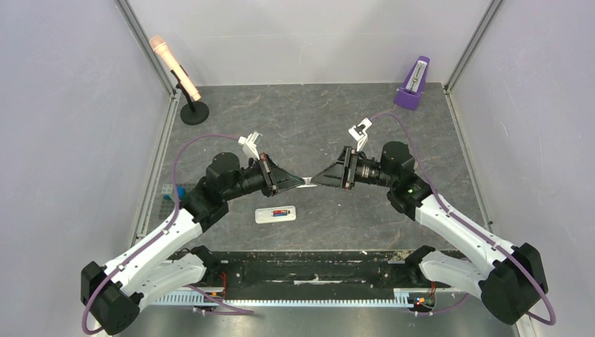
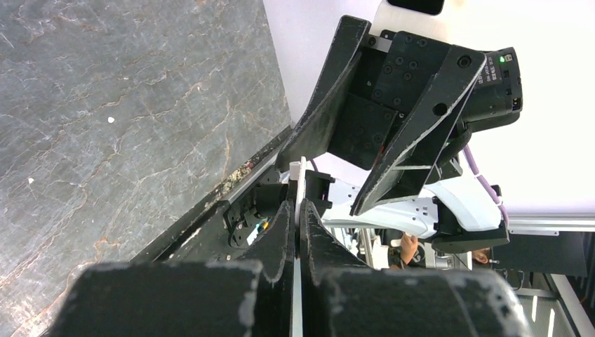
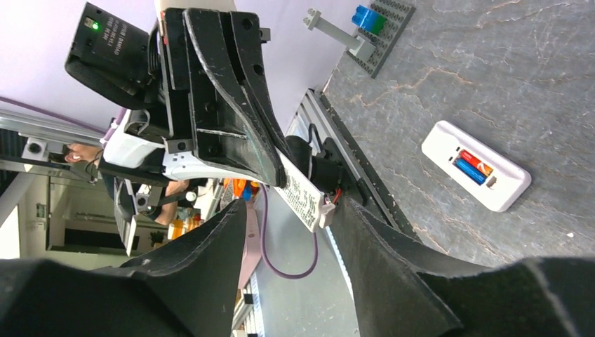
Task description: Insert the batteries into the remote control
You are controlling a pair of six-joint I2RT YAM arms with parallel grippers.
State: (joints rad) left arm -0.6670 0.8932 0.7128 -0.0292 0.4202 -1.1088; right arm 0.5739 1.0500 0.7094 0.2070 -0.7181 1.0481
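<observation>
Grey marbled stone-look tabletop (image 1: 337,119), standing inside a white-walled enclosure. A small white rectangular plastic remote control (image 1: 275,214) is lying back-up on it, nearer the arm bases than the two meeting pincers. Its bay is holding the red-orange battery (image 3: 477,161) and the blue battery (image 3: 469,170) side by side. The left gripper (image 1: 298,182) is clamping a thin white printed plastic panel (image 3: 303,196). The right gripper (image 1: 316,178) is facing it, fingers apart on either side of the panel's end.

Tally on tabletop (image 1: 337,133): one remote control (image 1: 275,215), near centre. Two cells in its bay: one red-orange battery (image 3: 476,162), one blue battery (image 3: 469,171). One white cover plate (image 3: 302,196). One microphone (image 1: 175,70), far left. One purple metronome (image 1: 414,84), far right. One grey brick plate (image 3: 391,28), left edge, bearing one blue brick (image 3: 361,15) and one green brick (image 3: 377,24). Two grippers: left gripper (image 1: 300,183), right gripper (image 1: 315,180).
</observation>
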